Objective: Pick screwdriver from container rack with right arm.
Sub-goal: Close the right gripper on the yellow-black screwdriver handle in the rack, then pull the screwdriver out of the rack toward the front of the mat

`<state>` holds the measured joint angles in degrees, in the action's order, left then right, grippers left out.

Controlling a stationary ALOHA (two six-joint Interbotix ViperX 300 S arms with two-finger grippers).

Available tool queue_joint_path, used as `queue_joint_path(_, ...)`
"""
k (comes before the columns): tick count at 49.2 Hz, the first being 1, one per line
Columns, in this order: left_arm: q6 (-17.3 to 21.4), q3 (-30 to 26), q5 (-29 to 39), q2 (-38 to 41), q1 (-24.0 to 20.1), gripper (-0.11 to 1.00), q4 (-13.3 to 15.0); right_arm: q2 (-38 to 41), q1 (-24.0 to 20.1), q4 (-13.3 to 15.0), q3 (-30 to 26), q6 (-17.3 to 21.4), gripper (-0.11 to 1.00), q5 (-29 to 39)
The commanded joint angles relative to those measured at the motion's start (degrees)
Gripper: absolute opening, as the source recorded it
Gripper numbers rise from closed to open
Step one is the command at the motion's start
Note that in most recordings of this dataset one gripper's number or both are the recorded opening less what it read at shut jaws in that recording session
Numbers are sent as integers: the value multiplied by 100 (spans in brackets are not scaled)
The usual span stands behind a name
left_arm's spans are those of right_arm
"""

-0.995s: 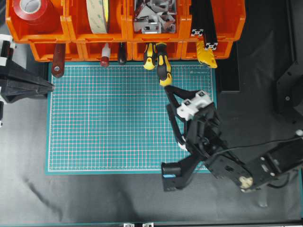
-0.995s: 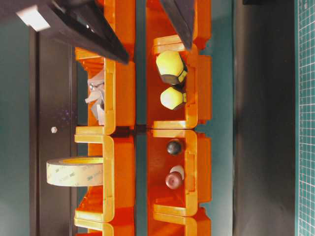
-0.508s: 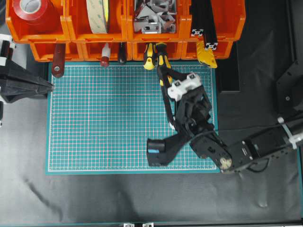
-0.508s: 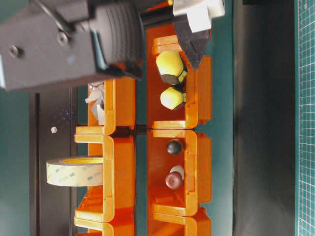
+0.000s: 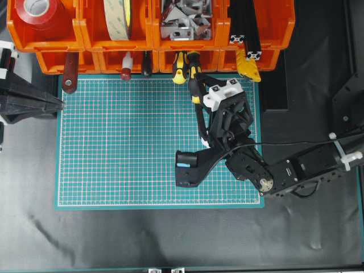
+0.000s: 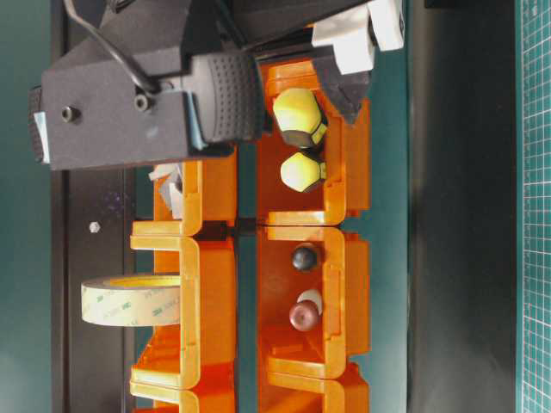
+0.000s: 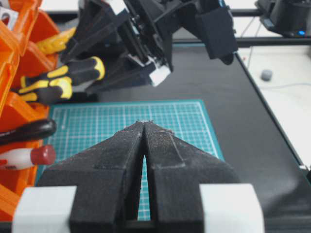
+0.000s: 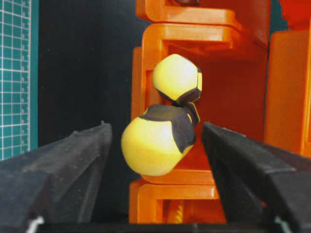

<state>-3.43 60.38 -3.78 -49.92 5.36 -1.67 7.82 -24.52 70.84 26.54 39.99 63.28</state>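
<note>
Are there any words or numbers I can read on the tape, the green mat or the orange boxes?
Roll of tan tape: faint repeated print on its side, too small and blurred to read.
Green mat: only white grid lines show; tiny marks along its edges cannot be read.
Orange boxes: no lettering visible.
Red tape roll: no lettering visible.
So nothing here can be read.

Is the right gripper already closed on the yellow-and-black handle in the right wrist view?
No, the fingers stand apart on both sides of the handle, with gaps visible.
</note>
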Motion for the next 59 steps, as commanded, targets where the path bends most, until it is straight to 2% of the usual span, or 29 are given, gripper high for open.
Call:
queue_joint_path(1, -35, -141, -26, 9, 9, 0, -26, -79, -18, 18, -44, 97, 67, -26)
queue_joint_path(10, -141, -123, -26, 0, 9, 0, -26, -53, -35, -9, -70, 114, 43, -26)
queue_joint_path(26, -149, -123, -26, -9, 9, 0, -26, -35, -88, -88, -149, 97, 43, 281)
queue_joint_path(38, -149, -114, -26, 0, 9, 0, -26, -44, -299, 26, -360, 9, 42, 817)
queue_joint_path(59, -149, -123, -18, -9, 9, 0, -26, 44, -633, 53, -879, -562, 42, 1459)
